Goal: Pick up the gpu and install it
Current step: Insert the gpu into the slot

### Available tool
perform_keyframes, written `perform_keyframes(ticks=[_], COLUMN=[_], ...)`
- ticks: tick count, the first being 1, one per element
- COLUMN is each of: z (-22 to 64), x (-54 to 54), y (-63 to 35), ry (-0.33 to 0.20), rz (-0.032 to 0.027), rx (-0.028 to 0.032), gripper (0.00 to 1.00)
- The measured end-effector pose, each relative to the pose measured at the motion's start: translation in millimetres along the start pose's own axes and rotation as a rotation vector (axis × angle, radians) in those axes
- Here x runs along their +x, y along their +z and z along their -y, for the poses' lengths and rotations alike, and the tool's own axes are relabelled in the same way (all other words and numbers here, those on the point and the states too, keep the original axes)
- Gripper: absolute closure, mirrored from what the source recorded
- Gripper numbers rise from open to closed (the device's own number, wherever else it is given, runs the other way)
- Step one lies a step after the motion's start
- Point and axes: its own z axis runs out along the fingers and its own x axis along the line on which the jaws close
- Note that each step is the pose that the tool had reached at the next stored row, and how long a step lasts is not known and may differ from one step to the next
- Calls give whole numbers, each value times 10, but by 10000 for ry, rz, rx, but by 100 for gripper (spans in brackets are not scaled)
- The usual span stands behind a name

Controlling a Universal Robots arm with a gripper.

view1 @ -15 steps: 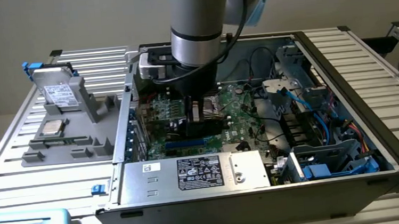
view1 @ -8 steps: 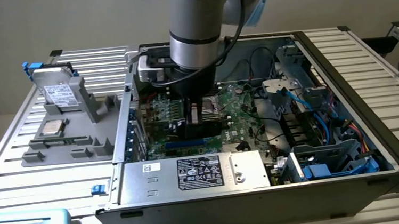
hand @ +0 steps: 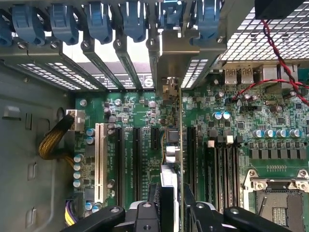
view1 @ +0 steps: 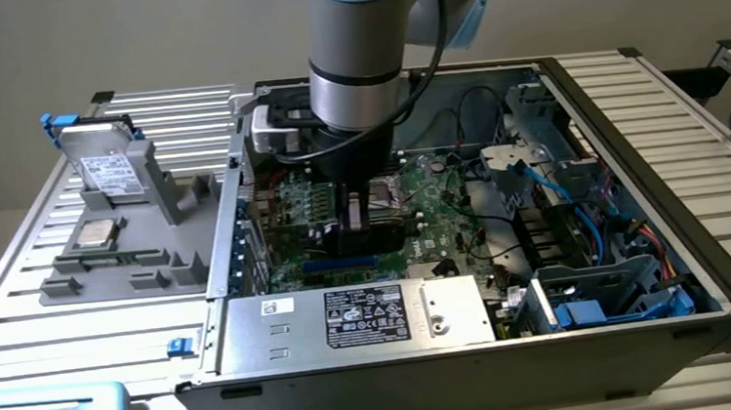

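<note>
- Closest to the wrist cam, our gripper [hand: 170,195] is clamped on the gpu [hand: 172,145], one finger on each flat face, so we're looking down the card's thin edge.
- It's inside the case [view1: 681,239], hanging over the motherboard [hand: 231,111] and not seated yet. Its metal bracket [hand: 167,92] points at the rear wall, where the blue latches [hand: 96,19] are.
- From here the card sits between the short black slot [hand: 153,137] and the long black slot [hand: 191,154]. We honestly can't tell which one it's lined up with, so that's the first thing we'd sort out.
- To do this bit well, we reckon the card edge should run dead parallel to the slot before any push. A slight twist would probably jam one corner.
- We'd push straight down and evenly, no rocking. The grip is on a thin board, so side load could flex it.
- The bracket tongue has to drop into its gap at the rear wall at the same time, or the card will ride up.
- Good news: the red and black wire [hand: 270,53] is well off to the side.
</note>
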Motion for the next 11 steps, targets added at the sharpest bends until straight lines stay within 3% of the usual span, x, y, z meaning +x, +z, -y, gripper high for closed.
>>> perform_keyframes(ticks=[11], z=[-43], x=[1], y=[31], ry=[101], rz=[15], rx=[-3], gripper=[71])
